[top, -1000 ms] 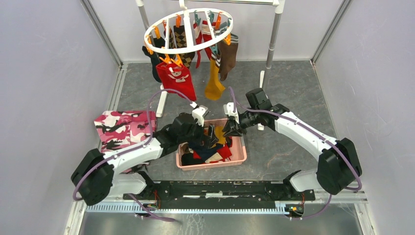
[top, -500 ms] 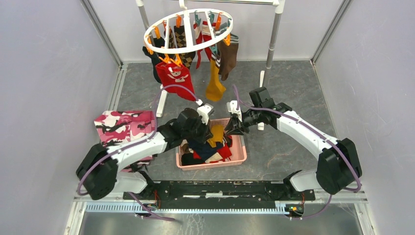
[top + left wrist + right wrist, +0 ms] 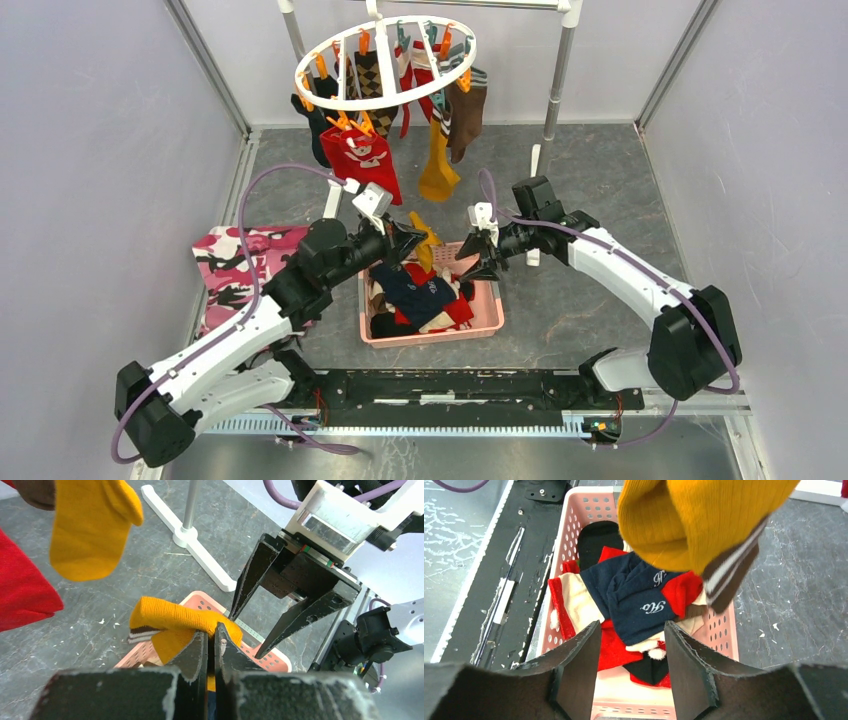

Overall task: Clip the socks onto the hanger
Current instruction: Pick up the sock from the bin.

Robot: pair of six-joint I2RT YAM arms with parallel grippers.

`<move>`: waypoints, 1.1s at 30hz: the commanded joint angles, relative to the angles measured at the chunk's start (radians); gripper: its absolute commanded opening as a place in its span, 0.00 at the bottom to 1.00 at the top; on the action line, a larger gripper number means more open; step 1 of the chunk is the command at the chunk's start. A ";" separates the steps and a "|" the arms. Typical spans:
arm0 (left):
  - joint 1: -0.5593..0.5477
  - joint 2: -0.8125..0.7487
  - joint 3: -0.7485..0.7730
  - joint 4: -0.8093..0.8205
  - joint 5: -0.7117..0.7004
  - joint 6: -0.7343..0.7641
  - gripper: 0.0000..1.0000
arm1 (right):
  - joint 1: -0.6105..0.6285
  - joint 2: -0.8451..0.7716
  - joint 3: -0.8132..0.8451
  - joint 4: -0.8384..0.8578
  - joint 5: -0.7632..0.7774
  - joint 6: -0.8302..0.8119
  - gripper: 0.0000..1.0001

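Top external view, and the left gripper (image 3: pixel 405 240) is up over the far left corner of the pink basket (image 3: pixel 490 325), jaws pinched tight on a mustard sock (image 3: pixel 426 238) with brown and white stripes at its cuff. Left wrist camera backs that up: both fingers meet on the yellow fabric, the sock folded over their tips, lifted clear of the basket. Right opposite, the right gripper (image 3: pixel 472 262) points at that same sock, jaws spread, nothing between them. From here I can't tell whether a fingertip brushes the fabric. Down in the basket lies the heap of socks (image 3: pixel 420 295), navy, red, black and cream all tangled. Further back the white round hanger (image 3: pixel 395 101) hangs from the metal rack (image 3: pixel 557 90), with a red sock (image 3: pixel 365 160), a second mustard sock (image 3: pixel 437 172) and a brown sock (image 3: pixel 466 120) already dangling from its clips. Camouflage cloth (image 3: pixel 245 260) lies left of the basket, partly under the left arm
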 commanded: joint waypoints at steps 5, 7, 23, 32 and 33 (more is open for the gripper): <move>0.010 0.040 0.029 0.147 0.151 -0.099 0.02 | -0.003 -0.051 -0.080 0.263 0.008 0.214 0.58; 0.010 0.045 0.029 0.163 0.173 -0.113 0.02 | -0.004 -0.058 -0.091 0.300 0.052 0.255 0.58; 0.011 0.072 -0.021 0.263 0.269 -0.211 0.02 | -0.005 -0.094 -0.107 0.447 0.157 0.425 0.38; 0.018 0.042 -0.060 0.268 0.267 -0.220 0.09 | -0.032 -0.118 -0.092 0.416 0.141 0.412 0.00; 0.019 0.037 -0.064 0.262 0.266 -0.219 0.11 | -0.037 -0.122 -0.086 0.405 0.142 0.402 0.00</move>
